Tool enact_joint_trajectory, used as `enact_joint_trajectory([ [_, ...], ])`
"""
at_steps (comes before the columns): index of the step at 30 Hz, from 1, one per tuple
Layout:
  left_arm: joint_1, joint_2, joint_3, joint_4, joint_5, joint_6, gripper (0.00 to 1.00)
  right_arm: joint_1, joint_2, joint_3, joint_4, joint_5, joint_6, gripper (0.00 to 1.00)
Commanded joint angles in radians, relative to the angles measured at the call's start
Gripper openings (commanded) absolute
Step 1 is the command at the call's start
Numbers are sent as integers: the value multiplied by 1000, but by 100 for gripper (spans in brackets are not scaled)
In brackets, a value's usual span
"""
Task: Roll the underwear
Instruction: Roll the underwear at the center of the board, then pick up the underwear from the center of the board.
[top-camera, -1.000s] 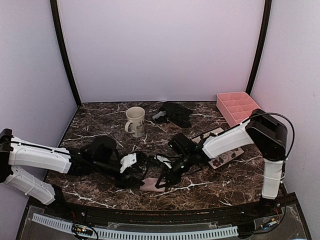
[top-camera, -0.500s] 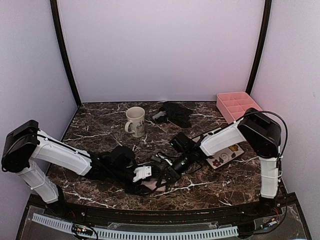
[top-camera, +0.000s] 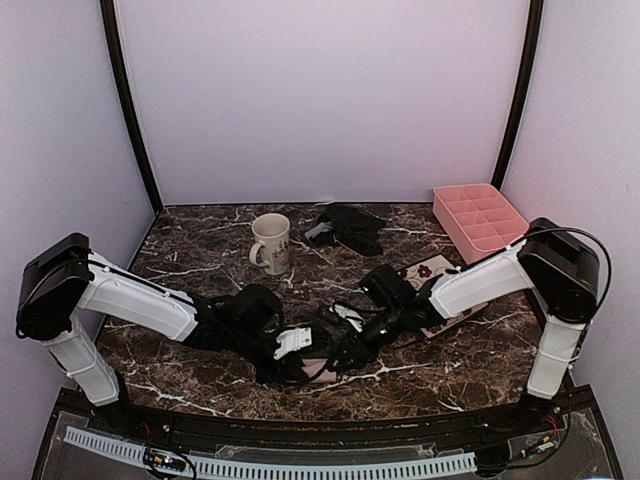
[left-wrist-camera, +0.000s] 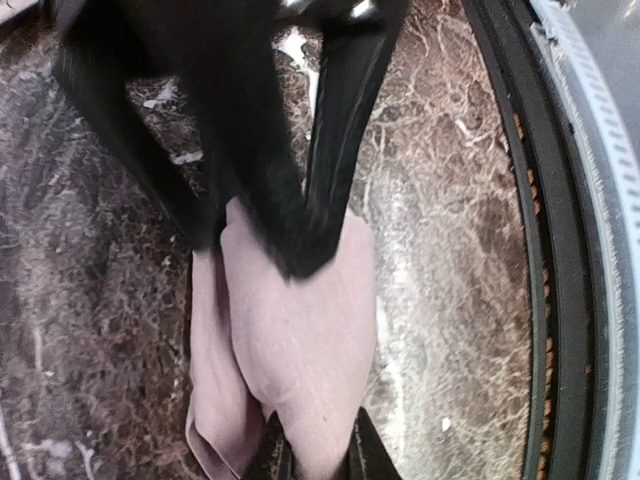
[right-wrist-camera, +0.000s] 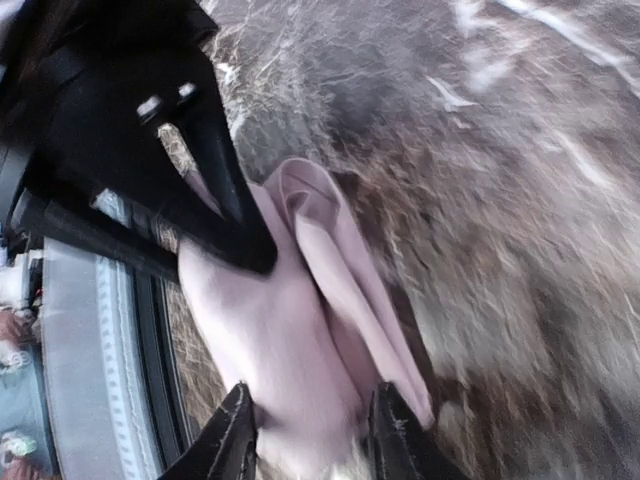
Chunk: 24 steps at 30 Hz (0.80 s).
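Observation:
The pale pink underwear lies folded near the table's front edge, between both grippers. In the left wrist view the pink underwear narrows into my left gripper, which is shut on its near end. My right gripper stands open from the opposite side, its fingers astride the pink underwear, which spreads loosely between them. From above, the left gripper and right gripper nearly touch. The black underwear lies crumpled at the back centre.
A white mug stands at the back left of centre. A pink divided tray sits at the back right. A flowered white plate lies partly under the right forearm. The table's black front rim runs close to the cloth.
My left arm has swung in from the left to the pink underwear and shut on it. My right gripper has opened wider, and its arm has drawn back a little to the right.

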Motion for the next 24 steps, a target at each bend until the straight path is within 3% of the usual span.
enact_joint_trajectory([
  [1,44,76,51,-191,192,-79,2,-4,-202,-174,175,262,15,44],
  [6,116,200,173,-341,364,-83,2,45,-409,-284,183,403,-85,48],
  [11,174,357,321,-526,488,-79,2,169,-493,-329,145,545,-196,46],
  [17,202,497,441,-653,562,-74,1,281,-461,-305,129,549,-208,46],
  [18,206,510,451,-666,573,-73,1,295,-441,-291,122,640,-285,45],
  [24,240,603,517,-753,655,-37,3,344,-331,-205,105,694,-375,45],
])
